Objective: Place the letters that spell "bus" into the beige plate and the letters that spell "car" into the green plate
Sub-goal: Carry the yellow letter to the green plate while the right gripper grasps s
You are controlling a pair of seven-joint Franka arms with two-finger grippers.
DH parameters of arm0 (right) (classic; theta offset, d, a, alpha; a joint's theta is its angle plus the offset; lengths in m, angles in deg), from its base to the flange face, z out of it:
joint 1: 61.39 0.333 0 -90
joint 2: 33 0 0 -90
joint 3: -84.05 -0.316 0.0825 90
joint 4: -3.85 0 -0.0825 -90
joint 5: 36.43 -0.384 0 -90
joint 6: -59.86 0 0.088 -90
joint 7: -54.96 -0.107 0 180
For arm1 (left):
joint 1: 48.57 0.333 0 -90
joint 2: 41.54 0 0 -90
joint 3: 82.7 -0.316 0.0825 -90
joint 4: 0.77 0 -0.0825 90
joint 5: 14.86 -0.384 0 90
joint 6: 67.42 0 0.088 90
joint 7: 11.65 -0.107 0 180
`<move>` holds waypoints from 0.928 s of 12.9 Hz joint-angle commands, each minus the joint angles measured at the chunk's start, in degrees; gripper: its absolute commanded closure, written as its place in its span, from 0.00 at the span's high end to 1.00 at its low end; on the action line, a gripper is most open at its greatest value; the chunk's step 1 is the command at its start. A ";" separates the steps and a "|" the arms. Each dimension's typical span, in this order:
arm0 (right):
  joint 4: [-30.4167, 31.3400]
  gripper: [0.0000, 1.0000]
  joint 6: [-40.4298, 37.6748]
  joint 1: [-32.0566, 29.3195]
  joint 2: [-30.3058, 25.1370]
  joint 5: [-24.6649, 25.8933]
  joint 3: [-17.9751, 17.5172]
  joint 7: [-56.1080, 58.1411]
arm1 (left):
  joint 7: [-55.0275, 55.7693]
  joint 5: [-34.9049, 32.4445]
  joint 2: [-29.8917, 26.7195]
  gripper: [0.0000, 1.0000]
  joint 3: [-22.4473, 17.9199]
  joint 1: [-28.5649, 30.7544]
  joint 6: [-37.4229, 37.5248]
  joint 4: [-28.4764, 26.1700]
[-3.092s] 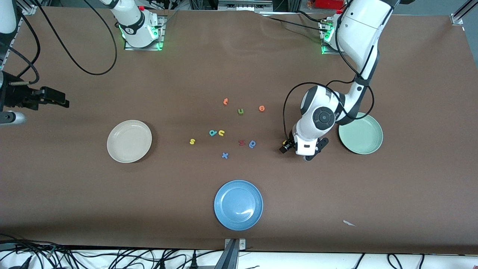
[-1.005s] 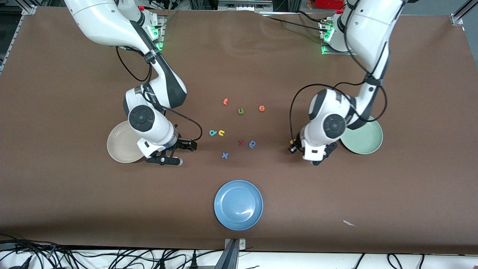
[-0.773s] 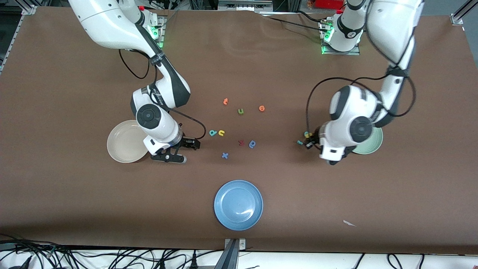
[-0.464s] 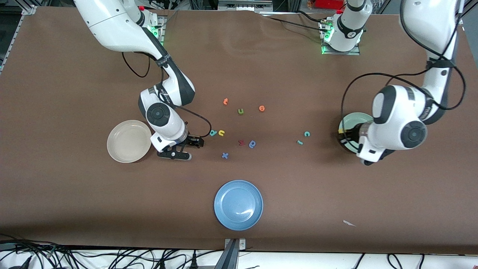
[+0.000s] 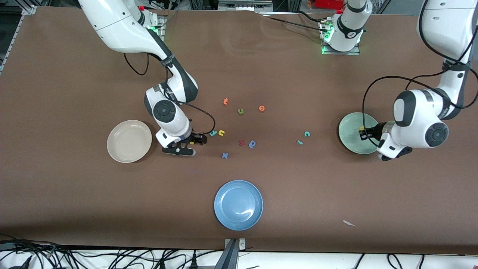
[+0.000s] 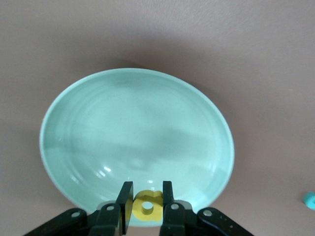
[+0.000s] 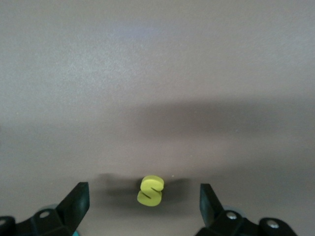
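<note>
1. A brown covering is lying flat over the table [image 5: 74,194]; cables are trailing along its edge nearest the front camera, and a small white scrap [image 5: 349,223] is lying near that edge toward the left arm's end.
2. The blue plate [image 5: 238,205] is serving as landmark. The beige plate [image 5: 129,141] is sitting farther from the camera toward the right arm's end, the green plate [image 5: 353,133] farther toward the left arm's end.
3. The left gripper [image 6: 144,196] is pinching the yellow a [image 6: 148,205] over the green plate; the letter's orientation is not discernible.
4. The right gripper [image 7: 143,200] is standing spread wide around the yellow s [image 7: 150,191], which is lying flat on the table, long axis at right angles to the line between the fingers.
5. Farther from the camera than the blue plate, the teal b [image 5: 213,132] and yellow u [image 5: 221,132] are lying side by side; the teal c [image 5: 307,133] and teal r [image 5: 299,142] are lying toward the green plate.
</note>
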 commanded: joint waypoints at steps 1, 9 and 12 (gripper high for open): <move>0.55 0.98 1.46 0.19 0.19 1.26 -0.08 -1.59 | -0.78 -1.07 -1.07 0.21 0.68 -0.76 -5.78 -5.86; 2.65 0.69 4.26 0.19 0.54 2.76 -0.08 -1.59 | 0.01 -0.98 -2.55 1.00 1.55 -1.02 -10.02 -8.60; 3.19 0.46 4.89 0.11 0.54 3.37 -0.08 -1.33 | 1.93 -0.63 -5.72 1.00 4.79 -0.93 -9.75 -7.89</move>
